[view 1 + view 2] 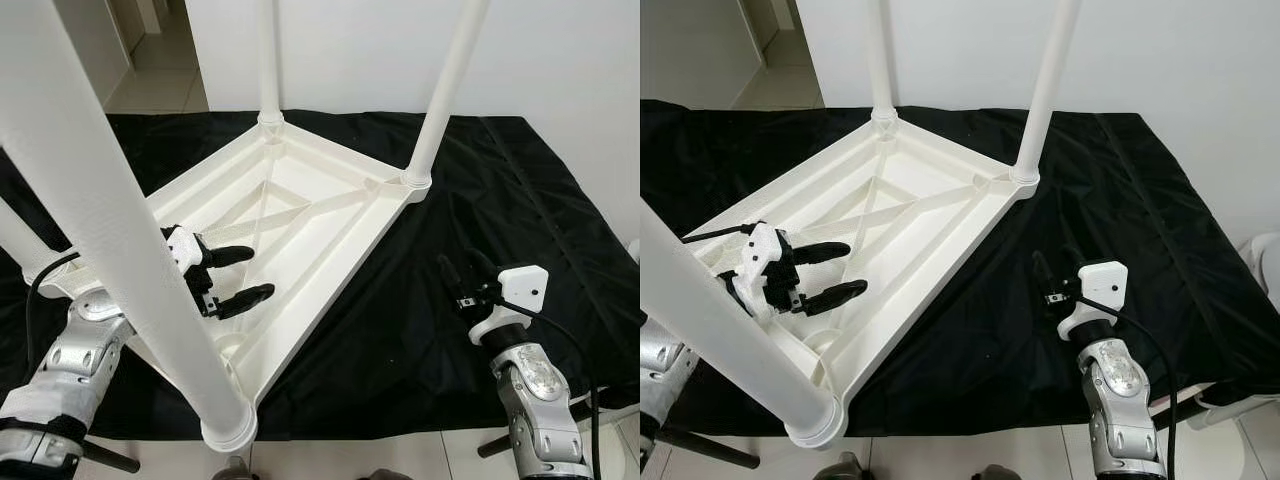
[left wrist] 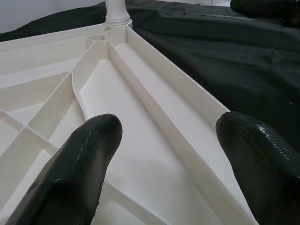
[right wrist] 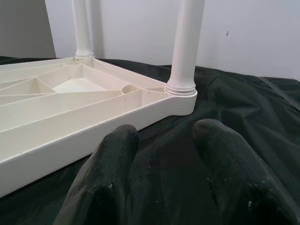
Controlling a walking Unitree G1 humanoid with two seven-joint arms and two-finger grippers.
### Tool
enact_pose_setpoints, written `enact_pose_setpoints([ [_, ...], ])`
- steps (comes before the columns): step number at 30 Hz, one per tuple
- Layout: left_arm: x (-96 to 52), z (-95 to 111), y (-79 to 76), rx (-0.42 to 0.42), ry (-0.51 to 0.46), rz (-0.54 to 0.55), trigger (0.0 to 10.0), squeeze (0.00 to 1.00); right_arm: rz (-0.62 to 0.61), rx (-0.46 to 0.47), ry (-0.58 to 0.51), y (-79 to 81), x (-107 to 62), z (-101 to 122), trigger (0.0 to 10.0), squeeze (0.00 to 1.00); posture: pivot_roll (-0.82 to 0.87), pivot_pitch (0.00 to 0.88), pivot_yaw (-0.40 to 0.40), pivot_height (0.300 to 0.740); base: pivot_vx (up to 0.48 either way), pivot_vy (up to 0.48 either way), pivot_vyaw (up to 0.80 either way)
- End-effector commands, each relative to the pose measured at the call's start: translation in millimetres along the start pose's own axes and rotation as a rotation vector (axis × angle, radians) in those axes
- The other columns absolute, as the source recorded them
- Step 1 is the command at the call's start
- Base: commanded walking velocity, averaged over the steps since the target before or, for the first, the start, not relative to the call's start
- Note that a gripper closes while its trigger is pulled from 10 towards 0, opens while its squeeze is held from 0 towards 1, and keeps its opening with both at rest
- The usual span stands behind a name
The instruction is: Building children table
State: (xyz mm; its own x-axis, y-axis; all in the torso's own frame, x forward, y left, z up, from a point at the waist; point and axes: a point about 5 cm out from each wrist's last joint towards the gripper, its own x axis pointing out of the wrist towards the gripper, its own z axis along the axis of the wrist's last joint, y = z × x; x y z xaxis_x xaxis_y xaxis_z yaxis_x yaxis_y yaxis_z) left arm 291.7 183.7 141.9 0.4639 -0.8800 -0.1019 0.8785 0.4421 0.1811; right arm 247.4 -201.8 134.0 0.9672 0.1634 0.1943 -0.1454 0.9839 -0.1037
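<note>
The white table (image 1: 300, 230) lies upside down on a black cloth (image 1: 500, 200). Legs stick up from its corners, so I think most of the building is done. The left gripper (image 1: 238, 275) hangs over the table's inside, fingers spread wide, holding nothing. The right gripper (image 1: 458, 272) waits over the cloth, fingers a little apart, also holding nothing.

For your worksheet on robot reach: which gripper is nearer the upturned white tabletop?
Left. The left gripper hovers open over the tabletop; the right gripper is beside it, over the black cloth.
</note>
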Motion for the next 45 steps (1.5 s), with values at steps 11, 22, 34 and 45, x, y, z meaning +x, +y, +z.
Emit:
enact_pose_setpoints([
  [11,-0.8,0,13.7,0.059,-0.01,0.003,10.0,0.0,0.034,-0.051,0.037,-13.4,-1.0,-1,10.0,0.0,0.1,0.0,-0.104,0.74,0.0,0.0,0.0],
  [22,-25.3,-8,-5.4,0.151,0.147,-0.262,10.0,0.0,0.066,-0.106,0.047,-30.6,4.7,3,10.0,0.0,0.12,0.0,-0.107,0.74,0.0,0.0,0.0],
  [34,-44.9,-5,2.2,0.144,0.245,-0.347,10.0,0.0,0.058,-0.151,0.057,-38.7,0.6,2,10.0,0.0,0.12,0.0,-0.042,0.74,0.0,0.0,0.0],
  [45,-69.9,4,4.8,0.051,0.331,-0.455,10.0,0.0,0.02,-0.112,0.066,-35.7,-10.4,-6,10.0,0.0,0.12,0.011,-0.018,0.74,0.0,0.0,0.0],
])
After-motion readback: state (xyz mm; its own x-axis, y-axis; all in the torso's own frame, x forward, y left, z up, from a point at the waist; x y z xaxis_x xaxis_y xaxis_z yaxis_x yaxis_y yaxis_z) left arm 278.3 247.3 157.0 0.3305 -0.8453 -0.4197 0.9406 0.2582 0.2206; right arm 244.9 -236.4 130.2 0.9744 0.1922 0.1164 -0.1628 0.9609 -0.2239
